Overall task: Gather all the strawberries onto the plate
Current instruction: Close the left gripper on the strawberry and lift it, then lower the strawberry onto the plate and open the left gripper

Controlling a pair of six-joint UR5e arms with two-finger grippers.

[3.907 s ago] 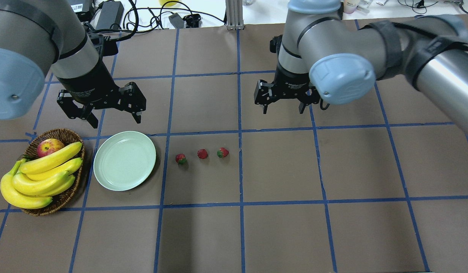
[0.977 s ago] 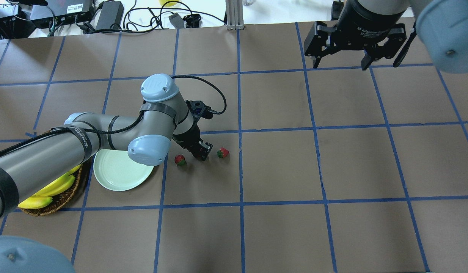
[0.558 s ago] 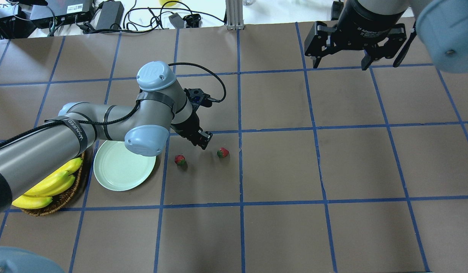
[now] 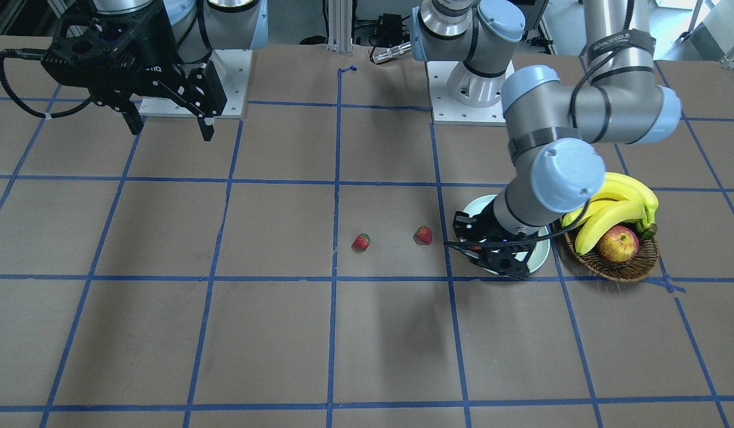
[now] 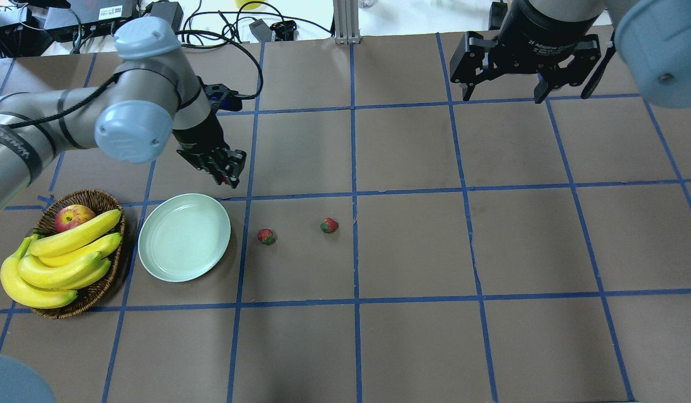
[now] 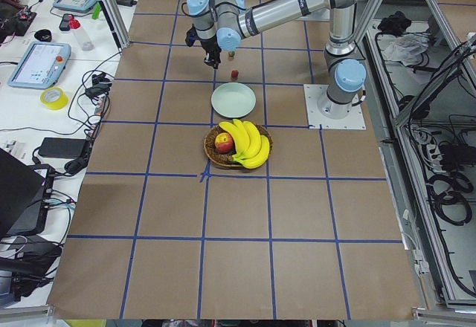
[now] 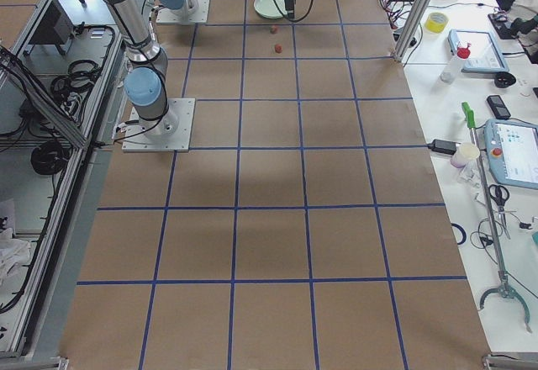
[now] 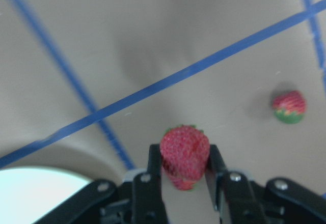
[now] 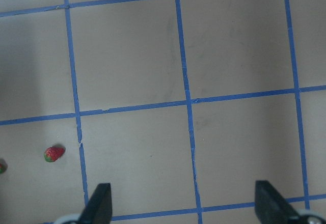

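Left wrist-mounted view gives you the clearest look: the left gripper (image 8: 184, 150) has its two black fingers (image 8: 154, 170) closed to a narrow gap on a strawberry (image 8: 184, 158), pinching it from both sides and holding it clear of the brown paper (image 5: 412, 246). The fruit is plump and red, with pitted, seeded skin and a fringe of green cap. From overhead you see that gripper hanging just past the plate (image 5: 184, 237), off the rim farthest from the robot. The plate is round, shallow, glossy and pale mint-green with a raised edge. On the plate's right in that view lie the nearer strawberry (image 5: 266, 236) and, beyond it, the farther strawberry (image 5: 329, 225). The right gripper (image 5: 502, 98) is spread wide with nothing between its fingers, well away from the plate. Just beside the plate's left, an oval wicker basket (image 5: 93, 197) holds smooth yellow bananas (image 5: 71, 240) and an apple (image 5: 73, 217).
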